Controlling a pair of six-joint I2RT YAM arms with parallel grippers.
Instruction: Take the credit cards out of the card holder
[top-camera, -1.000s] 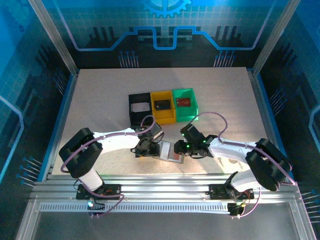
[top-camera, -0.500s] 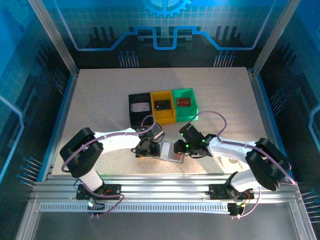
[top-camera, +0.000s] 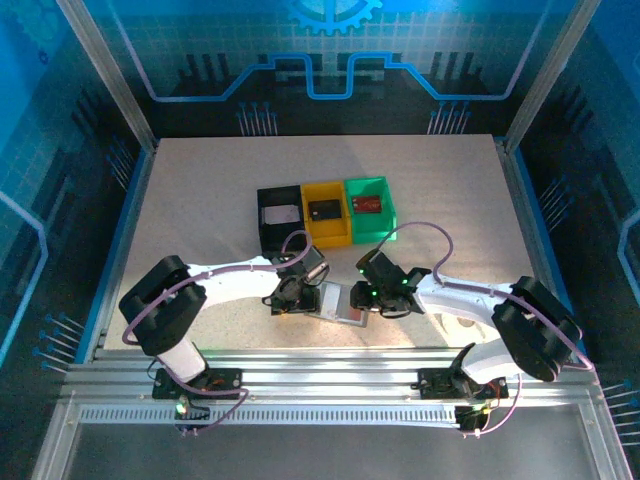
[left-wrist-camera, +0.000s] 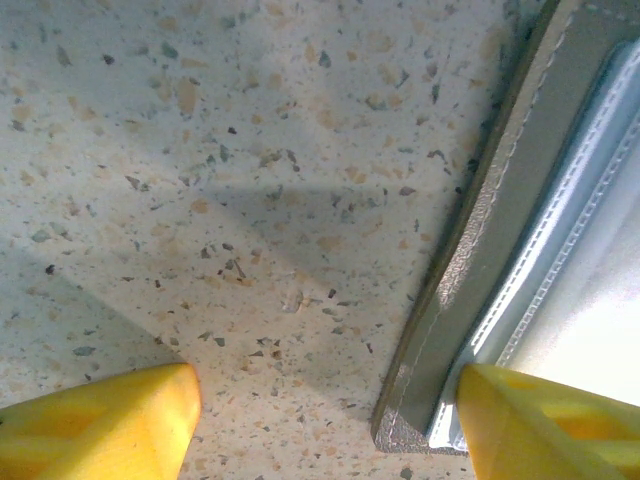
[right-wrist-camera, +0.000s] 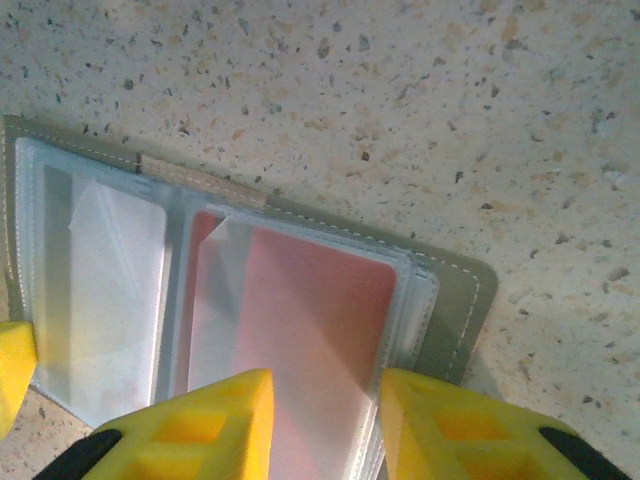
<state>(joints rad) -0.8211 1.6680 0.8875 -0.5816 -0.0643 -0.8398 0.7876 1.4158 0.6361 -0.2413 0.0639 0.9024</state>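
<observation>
Top view looks down; wrist views closely share the card holder (right-wrist-camera: 455, 310).

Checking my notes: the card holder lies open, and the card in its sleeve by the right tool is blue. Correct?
Not blue: the card in the open card holder by the right tool is red, per the right wrist view.

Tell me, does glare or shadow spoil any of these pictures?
Left wrist: the card holder bleaches to white inside, and soft shadows cross the table. Right wrist: clear sleeves glint over a red card. Top external: sharp throughout.
</observation>
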